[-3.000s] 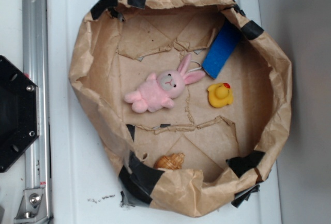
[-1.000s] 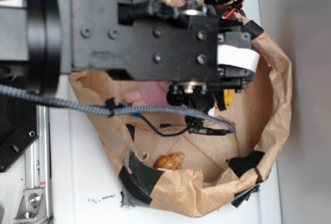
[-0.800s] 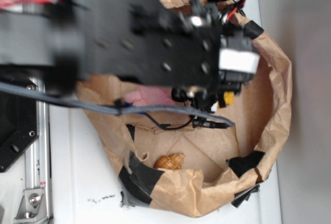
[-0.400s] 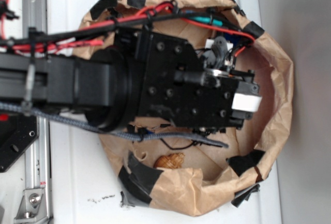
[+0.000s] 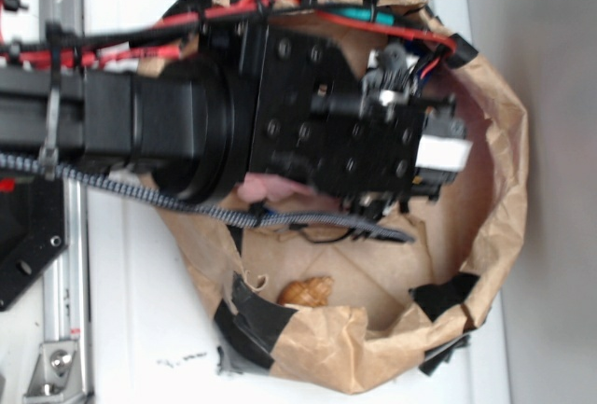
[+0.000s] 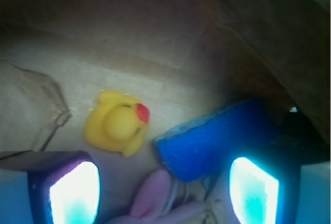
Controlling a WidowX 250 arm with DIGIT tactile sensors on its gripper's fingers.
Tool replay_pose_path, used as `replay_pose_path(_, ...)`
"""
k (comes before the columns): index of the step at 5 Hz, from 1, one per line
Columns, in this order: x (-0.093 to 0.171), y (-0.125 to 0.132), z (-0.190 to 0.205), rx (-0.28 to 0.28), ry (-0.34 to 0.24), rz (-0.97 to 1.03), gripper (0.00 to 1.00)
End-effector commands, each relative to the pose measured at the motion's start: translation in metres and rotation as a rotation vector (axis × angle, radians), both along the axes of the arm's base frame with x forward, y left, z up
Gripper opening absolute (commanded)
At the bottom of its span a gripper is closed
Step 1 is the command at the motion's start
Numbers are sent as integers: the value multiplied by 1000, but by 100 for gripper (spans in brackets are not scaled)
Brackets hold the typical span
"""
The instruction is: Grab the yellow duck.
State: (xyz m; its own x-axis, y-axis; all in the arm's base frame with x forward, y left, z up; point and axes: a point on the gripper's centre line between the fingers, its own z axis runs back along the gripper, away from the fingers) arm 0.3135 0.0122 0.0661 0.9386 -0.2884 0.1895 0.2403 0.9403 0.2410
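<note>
Exterior view: the black robot arm point(image 5: 187, 124) extends horizontally from the left edge across the crumpled brown paper-lined basin with black tape patches point(image 5: 494, 199), its wrist block covering most of the basin floor. Red and green wires run along the upper side of the arm, and a grey braided cable point(image 5: 140, 194) passes along its lower side. A sliver of the pink plush bunny point(image 5: 280, 187) shows beneath the wrist, and the brown ridged seashell point(image 5: 306, 291) lies near the lower wall of the basin, well apart from the arm. Wrist view: the gripper point(image 6: 164, 185) is spread wide, with its two fingers point(image 6: 75, 190) at the lower left and lower right corners and nothing held between them. The small yellow rubber duck with a red beak point(image 6: 118, 124) rests on the paper floor, ahead of the gripper and nearer its left finger in this view, untouched. Just beside the duck lies the blue rectangular sponge block point(image 6: 217, 138), tilted. A pink bunny ear point(image 6: 152, 195) appears between the fingers, near the bottom edge.
</note>
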Motion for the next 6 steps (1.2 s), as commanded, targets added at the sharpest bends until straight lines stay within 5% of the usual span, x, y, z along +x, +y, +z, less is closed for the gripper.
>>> replay_pose_path(1, 28, -10, -14, 20, 20, -22, 100)
replay_pose_path(2, 33, -15, -26, 34, 52, -22, 100)
replay_pose_path(3, 23, -29, -52, -19, 171, -100, 100)
replay_pose_path(4, -3, -53, -51, -44, 200, -177, 100)
replay_pose_path(6, -4, -41, -47, -68, 206, -146, 100)
